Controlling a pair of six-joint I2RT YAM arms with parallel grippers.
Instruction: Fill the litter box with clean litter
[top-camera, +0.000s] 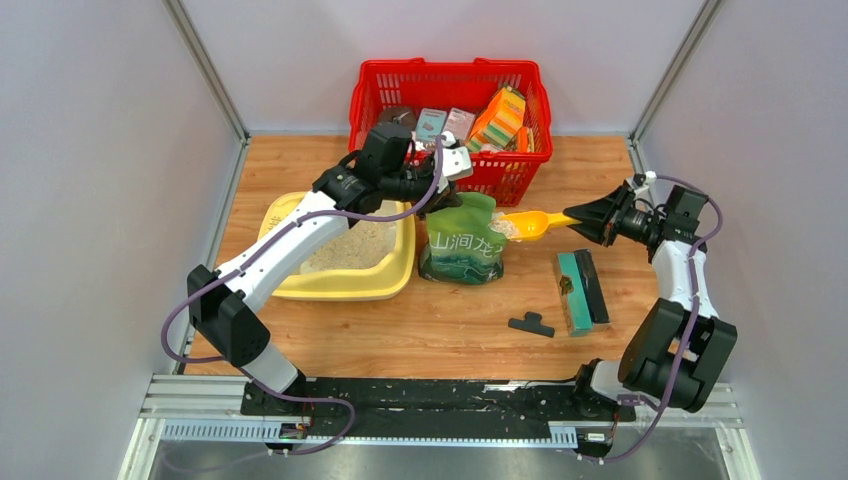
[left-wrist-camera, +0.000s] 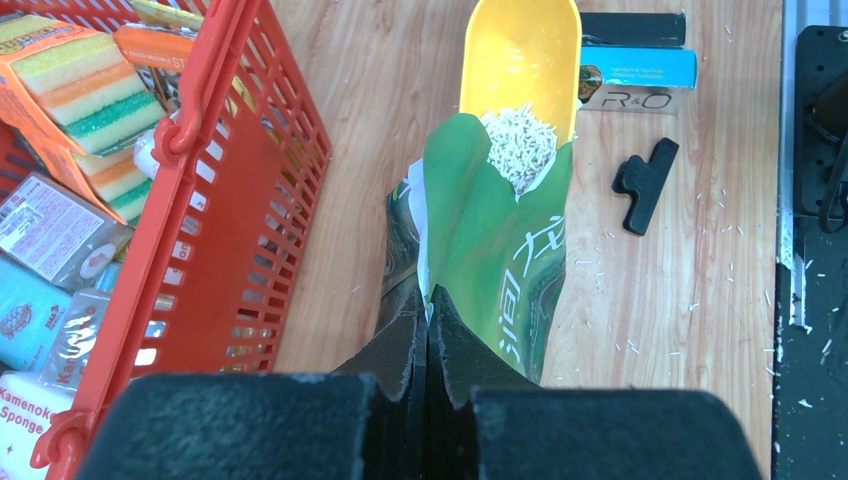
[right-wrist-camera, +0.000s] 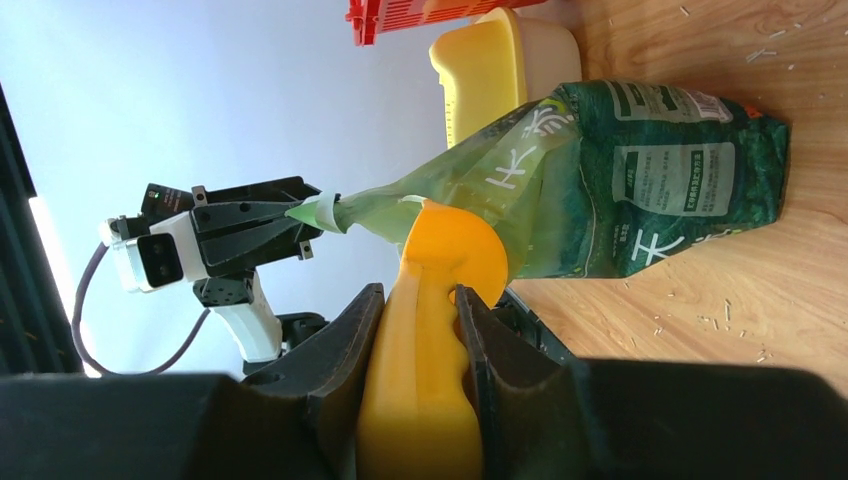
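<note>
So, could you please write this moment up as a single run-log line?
left gripper: shut on green bag top | right gripper: shut on yellow scoop, bowl at bag mouth holding litter | litter box: partly filled

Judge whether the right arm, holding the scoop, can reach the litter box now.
Probably, but not straight across: the green bag stands between scoop and litter box, its top pinched by the left gripper, whose arm lies over the box. The right gripper would likely have to pass above them.

Wooden table (top-camera: 450, 340) — litter box (top-camera: 340, 290), green bag (top-camera: 465, 250), red basket (top-camera: 370, 90) — teal box (top-camera: 570, 300), black clip (top-camera: 531, 323)
</note>
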